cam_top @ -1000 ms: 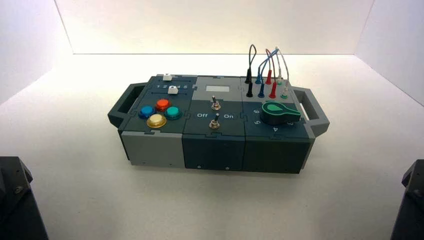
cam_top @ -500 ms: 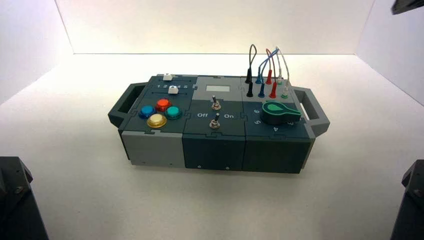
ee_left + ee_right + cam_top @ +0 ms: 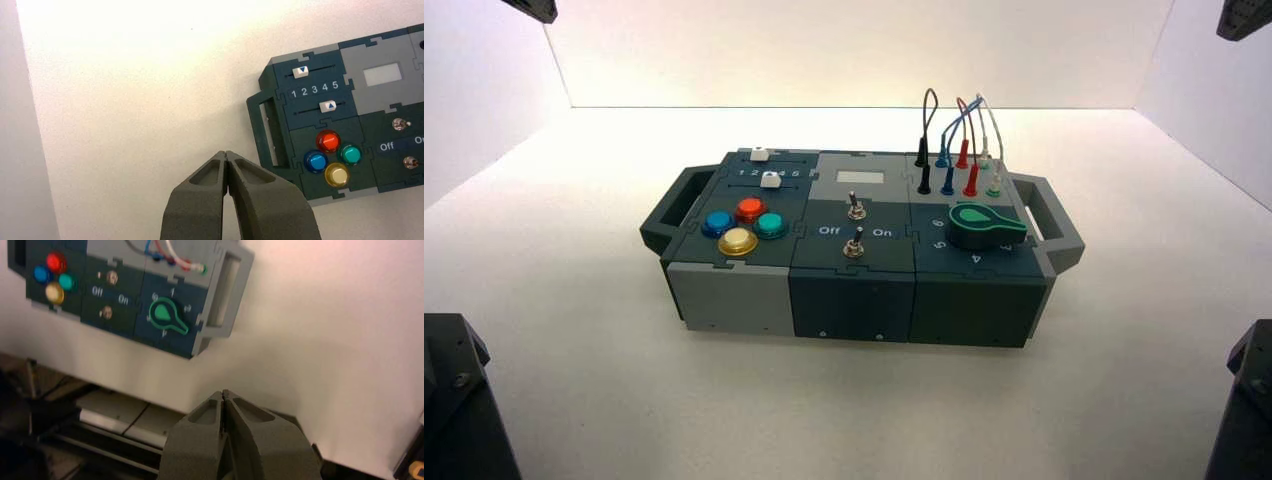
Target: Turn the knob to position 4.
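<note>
The green teardrop knob (image 3: 982, 225) sits on the right section of the box (image 3: 854, 300), in front of the wire jacks. Its pointed tip aims toward the box's right handle (image 3: 1052, 222). The white numeral 4 (image 3: 976, 258) lies at the front of the knob's ring, next to 5 and 3. The knob (image 3: 167, 315) and the 4 (image 3: 164, 333) also show far off in the right wrist view. My right gripper (image 3: 222, 392) is shut and empty, high above the table's front edge. My left gripper (image 3: 226, 154) is shut and empty, high above the table left of the box.
Blue, red, green and yellow push buttons (image 3: 742, 225) and two white sliders (image 3: 315, 89) are on the box's left section. Two metal toggles (image 3: 854, 225) stand in the middle. Looped wires (image 3: 954, 125) rise at the back right. Dark arm bases (image 3: 454, 400) fill both lower corners.
Dark arm parts have come into the upper corners of the high view, the right one first and then the left. The box and knob have not moved.
</note>
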Robot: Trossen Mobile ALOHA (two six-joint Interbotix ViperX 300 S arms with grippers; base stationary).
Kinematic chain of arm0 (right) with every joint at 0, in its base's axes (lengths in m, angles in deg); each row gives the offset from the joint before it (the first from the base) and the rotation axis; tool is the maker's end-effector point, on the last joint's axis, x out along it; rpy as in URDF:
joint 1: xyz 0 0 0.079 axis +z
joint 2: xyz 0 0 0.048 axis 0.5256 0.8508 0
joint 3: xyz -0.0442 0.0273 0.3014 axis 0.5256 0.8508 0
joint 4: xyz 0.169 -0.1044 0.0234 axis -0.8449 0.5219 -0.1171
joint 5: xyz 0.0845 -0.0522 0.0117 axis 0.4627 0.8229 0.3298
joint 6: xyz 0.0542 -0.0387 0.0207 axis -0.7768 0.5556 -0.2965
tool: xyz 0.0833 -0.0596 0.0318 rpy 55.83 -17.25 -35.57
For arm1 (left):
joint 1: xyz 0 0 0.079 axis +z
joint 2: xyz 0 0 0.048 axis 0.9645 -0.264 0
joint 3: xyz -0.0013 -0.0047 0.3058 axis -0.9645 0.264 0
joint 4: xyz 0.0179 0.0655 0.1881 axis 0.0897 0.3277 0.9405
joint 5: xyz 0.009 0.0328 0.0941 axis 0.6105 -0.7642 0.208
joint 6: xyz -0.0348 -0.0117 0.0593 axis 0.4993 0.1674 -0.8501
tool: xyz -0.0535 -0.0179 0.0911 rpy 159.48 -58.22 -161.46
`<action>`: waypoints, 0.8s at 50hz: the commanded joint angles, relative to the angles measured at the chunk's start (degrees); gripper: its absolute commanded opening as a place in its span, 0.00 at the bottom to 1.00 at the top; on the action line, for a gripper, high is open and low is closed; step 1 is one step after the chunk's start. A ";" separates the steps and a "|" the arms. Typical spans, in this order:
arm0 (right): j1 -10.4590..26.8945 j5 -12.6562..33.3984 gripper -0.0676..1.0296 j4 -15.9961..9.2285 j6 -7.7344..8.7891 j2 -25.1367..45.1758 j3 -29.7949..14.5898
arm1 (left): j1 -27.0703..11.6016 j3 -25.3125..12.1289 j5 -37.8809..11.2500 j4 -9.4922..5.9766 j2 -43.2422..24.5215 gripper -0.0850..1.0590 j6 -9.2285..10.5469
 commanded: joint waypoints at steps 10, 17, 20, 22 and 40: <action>0.70 -0.18 0.04 -0.88 1.85 0.53 0.26 | -0.09 -1.49 0.79 0.09 -0.79 0.05 -0.26; 4.92 -3.08 0.04 -2.29 3.52 2.72 0.62 | -0.09 -1.67 0.97 0.09 -1.58 0.05 -0.26; 7.47 -4.92 0.04 -2.29 3.60 5.01 0.62 | -0.09 -1.93 1.05 0.09 -2.02 0.05 -0.26; 8.70 -5.89 0.04 -2.29 3.69 6.24 0.70 | -0.09 -1.93 1.14 0.09 -2.37 0.05 -0.26; 12.57 -18.98 0.04 -0.18 8.61 21.01 2.46 | -0.18 -1.67 1.41 -0.09 -2.29 0.05 -0.26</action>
